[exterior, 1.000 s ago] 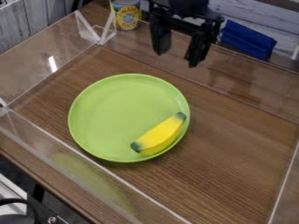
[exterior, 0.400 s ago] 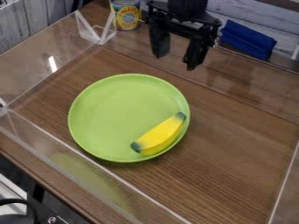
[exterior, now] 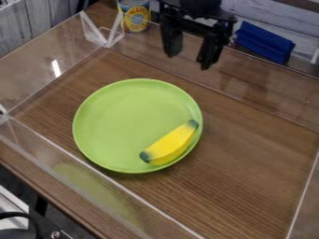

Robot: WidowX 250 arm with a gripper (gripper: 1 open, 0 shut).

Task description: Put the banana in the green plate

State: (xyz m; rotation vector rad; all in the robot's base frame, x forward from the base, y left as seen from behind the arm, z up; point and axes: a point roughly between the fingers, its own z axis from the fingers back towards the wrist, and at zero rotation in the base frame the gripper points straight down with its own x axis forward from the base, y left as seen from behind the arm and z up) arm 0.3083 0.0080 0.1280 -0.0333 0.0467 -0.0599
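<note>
Nothing of note is seen to have moved since the earlier frame: the worktop, the green plate, the banana and the claw are all found in the same places and the same poses.

The wooden worktop is enclosed by clear walls, and the green plate is set near its middle. The plate is taken as the landmark. It is wide, shallow and rimmed, and is judged to be light, stiff plastic that could slide if pushed from the side.

Beyond the far edge of the plate, well apart from it and raised above the worktop, the dark claw is held pointing down, with its fingers spread and nothing between them.

Inside the plate, against its right-hand rim, the banana is lying on its side with its dark tips toward the rim and the near edge. It is much smaller than the plate. It is judged to be a light, smooth toy, probably hard plastic and a little slippery; were it to be lifted, its thicker middle would best be gripped across the short width.

With the banana resting within the rim, the task is judged to be complete.
</note>
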